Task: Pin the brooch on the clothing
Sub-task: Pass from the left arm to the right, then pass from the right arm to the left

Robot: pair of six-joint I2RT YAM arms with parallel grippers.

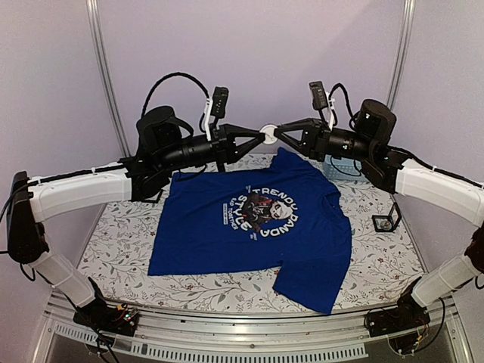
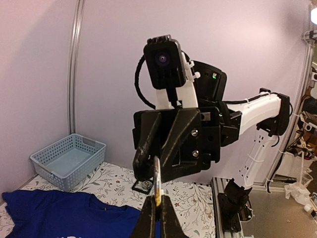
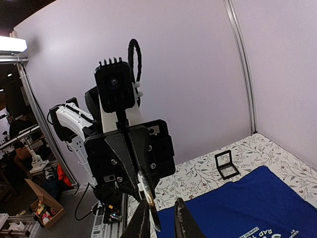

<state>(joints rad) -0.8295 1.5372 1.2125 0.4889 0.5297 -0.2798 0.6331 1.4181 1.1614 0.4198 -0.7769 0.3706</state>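
Note:
The clothing, a royal-blue T-shirt (image 1: 227,234) with a round panda print (image 1: 265,208), lies flat on the floral table cover, its collar at the right side. High above the shirt both grippers meet tip to tip at a small round white brooch (image 1: 268,134). My left gripper (image 2: 158,204) is shut on the brooch (image 2: 156,183), which shows edge-on. My right gripper (image 3: 161,204) straddles the brooch (image 3: 151,203). The disc rests against one of its fingers and a gap shows to the other. The shirt (image 3: 247,203) lies below.
A light-blue plastic basket (image 1: 344,166) stands at the back right of the table, behind the right arm. A small black-framed clear box (image 1: 386,221) lies on the cover right of the shirt. Metal frame posts rise at the back corners.

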